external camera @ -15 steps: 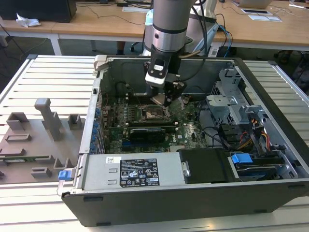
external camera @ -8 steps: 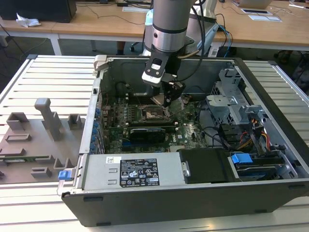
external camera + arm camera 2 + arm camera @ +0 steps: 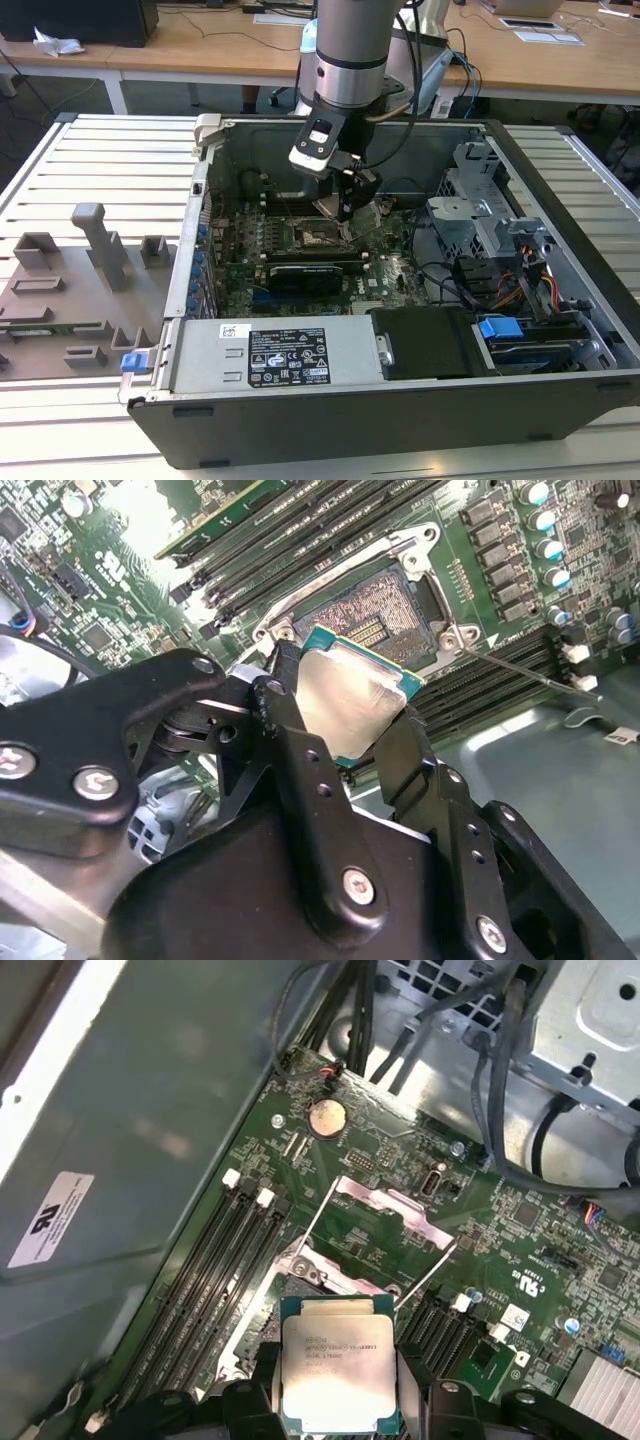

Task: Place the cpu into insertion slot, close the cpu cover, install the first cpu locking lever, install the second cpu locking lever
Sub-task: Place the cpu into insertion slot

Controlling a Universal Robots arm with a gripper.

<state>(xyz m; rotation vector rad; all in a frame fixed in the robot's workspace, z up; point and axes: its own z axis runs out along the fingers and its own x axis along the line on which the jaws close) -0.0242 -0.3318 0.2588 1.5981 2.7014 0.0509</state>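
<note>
Work surface is a pale slatted metal table (image 3: 110, 150), with the ribs running across the exterior view. An open computer case (image 3: 400, 425) lies on its side on the table, open face up. It takes the middle and the exterior view's right. Just beside the case, on the exterior view's left, a flat grey fixture plate (image 3: 60, 310) lies on the slats. Several grey upright blocks (image 3: 100, 245) stand on the plate. Bare slats show behind the plate and along the near edge.
</note>
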